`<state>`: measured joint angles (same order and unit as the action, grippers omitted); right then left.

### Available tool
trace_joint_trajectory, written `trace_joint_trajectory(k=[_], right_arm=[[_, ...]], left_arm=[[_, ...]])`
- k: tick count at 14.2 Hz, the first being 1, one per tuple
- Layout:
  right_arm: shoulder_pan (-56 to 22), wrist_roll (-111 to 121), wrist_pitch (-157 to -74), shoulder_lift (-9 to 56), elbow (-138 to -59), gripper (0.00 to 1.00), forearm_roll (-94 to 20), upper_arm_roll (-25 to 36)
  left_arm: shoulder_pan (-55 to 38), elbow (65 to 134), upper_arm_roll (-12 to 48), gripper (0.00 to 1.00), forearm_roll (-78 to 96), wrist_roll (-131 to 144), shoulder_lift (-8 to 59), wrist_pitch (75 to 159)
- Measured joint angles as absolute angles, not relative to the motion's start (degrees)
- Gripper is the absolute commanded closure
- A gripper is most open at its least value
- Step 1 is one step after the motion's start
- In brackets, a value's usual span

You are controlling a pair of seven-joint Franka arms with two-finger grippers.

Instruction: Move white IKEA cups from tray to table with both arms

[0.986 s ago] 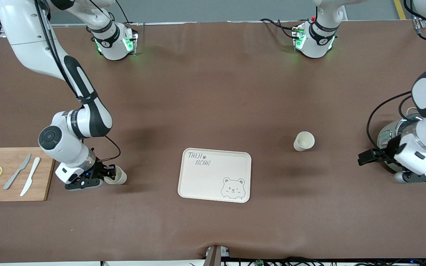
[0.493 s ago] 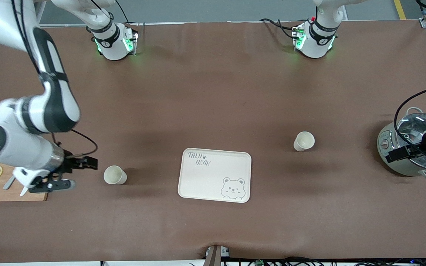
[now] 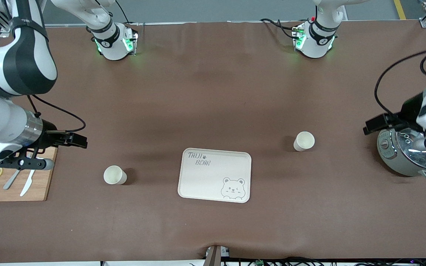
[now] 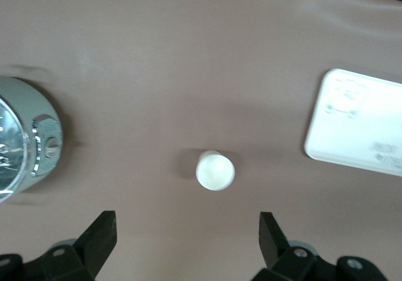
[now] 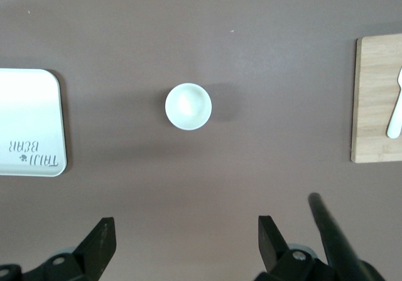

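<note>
Cups stand upright on the table (image 3: 213, 92), one (image 3: 115, 174) toward the right arm's end, the other (image 3: 304, 141) toward the left arm's end, each well apart from the bare tray (image 3: 215, 175) between them. The right gripper (image 3: 46, 151) hangs over the cutting board (image 3: 39, 184), fingers spread and empty; the left gripper (image 3: 394, 123), likewise spread, hangs by the cooker (image 3: 409, 155). A careless sweep of either arm could topple a cup or clip the cooker.
</note>
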<state>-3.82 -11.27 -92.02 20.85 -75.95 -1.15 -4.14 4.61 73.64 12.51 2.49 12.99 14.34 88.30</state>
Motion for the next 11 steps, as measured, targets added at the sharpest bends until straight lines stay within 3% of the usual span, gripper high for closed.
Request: trace_joint_trajectory(k=[3, 11], right_arm=[[-3.14, -11.39, -90.32, 19.91, -75.95, 0.0, -1.14, -3.52], [11.29, 5.27, -89.27, 19.02, -75.96, 0.0, -0.64, -2.52]], left_arm=[[-3.05, 73.79, 6.02, 0.0, 2.58, 11.4, 12.84, 86.49], [-2.78, 78.68, 6.45, 0.0, 2.52, 3.02, 10.19, 84.65]])
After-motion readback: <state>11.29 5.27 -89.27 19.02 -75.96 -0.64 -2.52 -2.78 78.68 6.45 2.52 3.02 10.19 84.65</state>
